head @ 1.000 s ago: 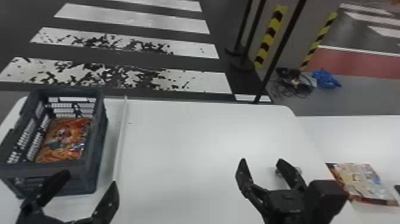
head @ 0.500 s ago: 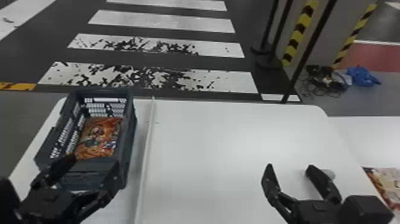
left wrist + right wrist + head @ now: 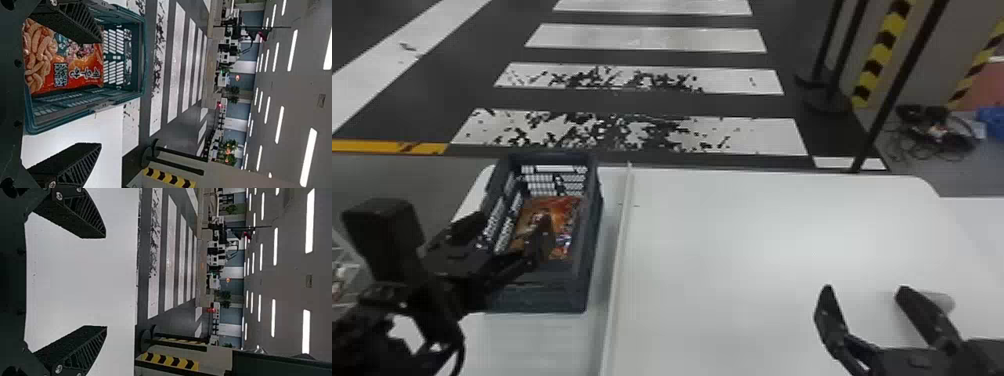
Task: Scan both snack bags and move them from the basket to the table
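Black left fingers [image 3: 542,239] and right fingers [image 3: 830,315] wide apart, orange-red plastic snack bag [image 3: 566,212] lengthwise in blue-green plastic basket [image 3: 552,296]

Orange snack bag [image 3: 69,62] in a teal slatted basket [image 3: 143,58], on white table [image 3: 113,125].

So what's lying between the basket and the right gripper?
A thin white strip beside the basket, then bare tabletop towards the right gripper; the head view shows it.
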`<act>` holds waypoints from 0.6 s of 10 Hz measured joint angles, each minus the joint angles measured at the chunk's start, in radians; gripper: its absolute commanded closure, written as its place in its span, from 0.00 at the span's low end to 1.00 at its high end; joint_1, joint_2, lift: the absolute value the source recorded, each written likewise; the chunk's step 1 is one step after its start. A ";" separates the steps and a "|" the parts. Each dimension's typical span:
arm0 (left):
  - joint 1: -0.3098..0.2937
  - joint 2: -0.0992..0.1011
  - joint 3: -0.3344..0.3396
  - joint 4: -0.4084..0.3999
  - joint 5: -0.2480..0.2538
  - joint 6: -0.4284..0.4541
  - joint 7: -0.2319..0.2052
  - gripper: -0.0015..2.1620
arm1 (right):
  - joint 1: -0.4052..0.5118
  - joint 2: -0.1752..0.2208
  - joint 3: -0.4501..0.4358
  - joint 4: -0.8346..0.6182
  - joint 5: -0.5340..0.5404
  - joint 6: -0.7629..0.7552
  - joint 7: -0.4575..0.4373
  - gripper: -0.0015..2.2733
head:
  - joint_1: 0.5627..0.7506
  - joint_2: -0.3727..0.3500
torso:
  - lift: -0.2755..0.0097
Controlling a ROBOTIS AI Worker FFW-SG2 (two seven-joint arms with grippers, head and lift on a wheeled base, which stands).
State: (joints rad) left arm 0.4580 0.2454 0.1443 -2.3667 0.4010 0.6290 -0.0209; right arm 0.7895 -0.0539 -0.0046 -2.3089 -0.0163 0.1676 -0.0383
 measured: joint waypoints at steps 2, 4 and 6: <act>-0.119 -0.003 -0.007 0.077 0.004 0.049 0.008 0.03 | 0.004 -0.003 0.000 0.020 0.012 0.000 0.000 0.05 | 0.70 0.55 | 0.62; -0.234 -0.006 -0.026 0.176 0.000 0.106 0.021 0.04 | 0.005 -0.008 -0.001 0.037 0.021 0.000 0.000 0.05 | 0.70 0.56 | 0.62; -0.345 -0.009 -0.060 0.260 -0.016 0.197 0.073 0.04 | 0.002 -0.018 -0.009 0.060 0.023 0.000 0.000 0.05 | 0.70 0.56 | 0.62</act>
State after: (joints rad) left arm 0.1129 0.2368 0.0841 -2.1069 0.3855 0.8257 0.0522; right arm 0.7919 -0.0722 -0.0137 -2.2490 0.0064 0.1681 -0.0383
